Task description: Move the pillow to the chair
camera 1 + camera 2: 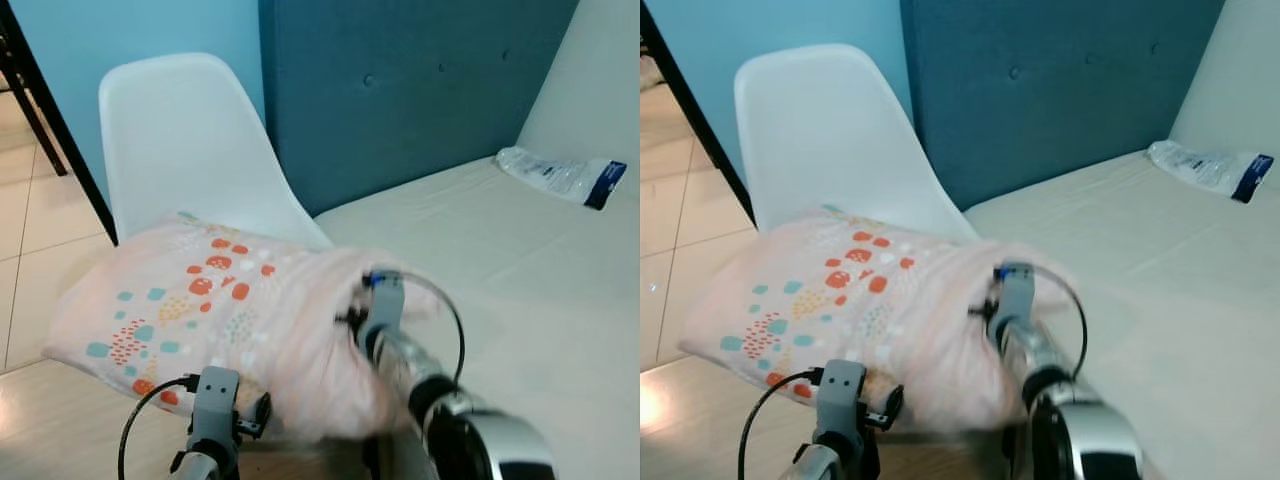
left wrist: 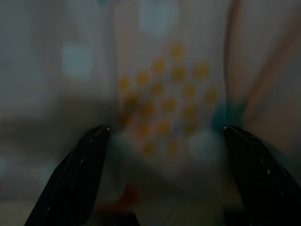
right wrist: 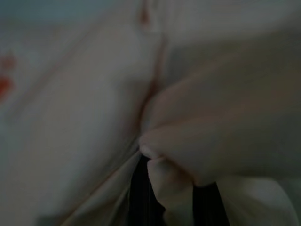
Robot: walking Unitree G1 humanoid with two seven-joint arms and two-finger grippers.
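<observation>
Pillow: the pale pink pillow (image 1: 215,315) with orange and teal dots lies across the seat of the white chair (image 1: 180,150), its right end bunched and reaching toward the edge of the bed (image 1: 500,270).
Progress: the pillow looks to be on the chair already; what seems left is letting go and drawing both arms clear.
Right end effector: the right end effector (image 3: 162,193) is buried in the bunched end, its black fingers clenched on a fold of pillow fabric.
Left end effector: the left end effector (image 2: 164,174) sits at the pillow's near edge, fingers spread wide with fabric between them, gripping nothing.
Arm pose: both silver arms reach forward and low, the right one angled in from the bed side.
Bed: a clear plastic packet (image 1: 560,178) lies well apart near the blue headboard (image 1: 400,90).
</observation>
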